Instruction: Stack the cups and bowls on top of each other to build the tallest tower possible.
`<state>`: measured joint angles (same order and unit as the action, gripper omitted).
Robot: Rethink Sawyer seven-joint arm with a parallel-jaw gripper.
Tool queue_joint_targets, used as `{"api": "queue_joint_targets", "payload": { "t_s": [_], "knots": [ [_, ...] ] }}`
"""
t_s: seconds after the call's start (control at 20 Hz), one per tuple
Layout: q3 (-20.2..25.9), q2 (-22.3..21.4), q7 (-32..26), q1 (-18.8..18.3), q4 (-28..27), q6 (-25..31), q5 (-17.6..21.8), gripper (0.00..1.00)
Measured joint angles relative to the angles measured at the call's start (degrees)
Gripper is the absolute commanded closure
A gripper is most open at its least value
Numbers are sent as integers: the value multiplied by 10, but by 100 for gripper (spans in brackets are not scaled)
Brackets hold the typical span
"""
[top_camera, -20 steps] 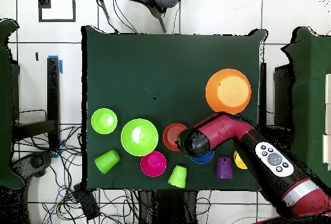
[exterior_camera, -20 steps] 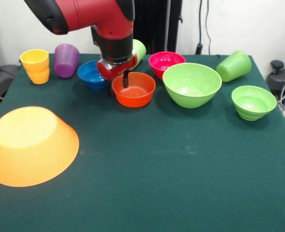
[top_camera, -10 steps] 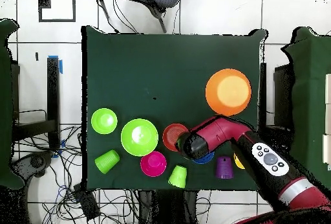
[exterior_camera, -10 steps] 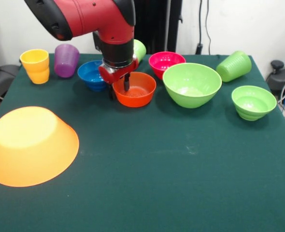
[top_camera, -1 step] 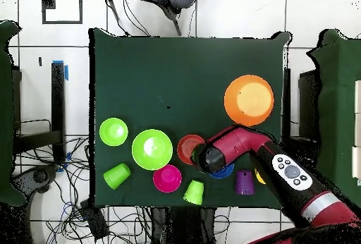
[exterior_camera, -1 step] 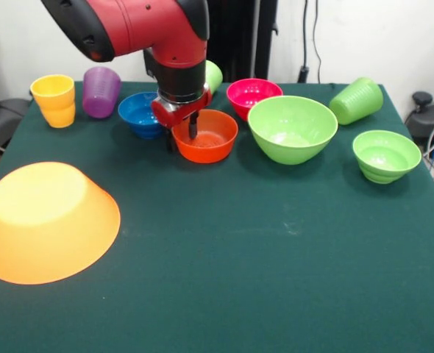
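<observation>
My gripper [exterior_camera, -1 step: 181, 132] hangs open at the left rim of the red-orange bowl [exterior_camera, -1 step: 211, 140], one finger inside the bowl and the other outside. The blue bowl [exterior_camera, -1 step: 137, 112] sits just left of it. The pink bowl [exterior_camera, -1 step: 252, 95], large light green bowl [exterior_camera, -1 step: 292, 129] and small green bowl [exterior_camera, -1 step: 385, 155] stand in a row to the right. The huge orange bowl [exterior_camera, -1 step: 46, 220] lies upside down at the near left. A yellow cup stands and a purple [exterior_camera, -1 step: 101, 91] cup lies on its side at the far left. One green cup [exterior_camera, -1 step: 357, 100] lies tilted at the far right, another [exterior_camera, -1 step: 212, 75] behind the arm.
In the overhead view the arm [top_camera, -1 step: 240, 146] covers the gripper, part of the blue bowl [top_camera, -1 step: 224, 173] and the yellow cup. The green table cloth [exterior_camera, -1 step: 276, 279] stretches wide in front of the bowls. Cables and chairs surround the table.
The gripper has shifted slightly right and lower at the red-orange bowl's rim. No bowl or cup has moved.
</observation>
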<state>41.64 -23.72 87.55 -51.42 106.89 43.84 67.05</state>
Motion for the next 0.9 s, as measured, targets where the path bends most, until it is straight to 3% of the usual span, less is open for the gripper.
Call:
{"api": "queue_joint_targets", "payload": {
  "t_s": [0.2,0.25,0.9],
  "knots": [
    [-5,-2,0,7,-2,0,0,0],
    [-7,-3,0,9,-3,0,-1,100],
    [-10,-10,0,13,-8,0,-16,100]
  ]
}}
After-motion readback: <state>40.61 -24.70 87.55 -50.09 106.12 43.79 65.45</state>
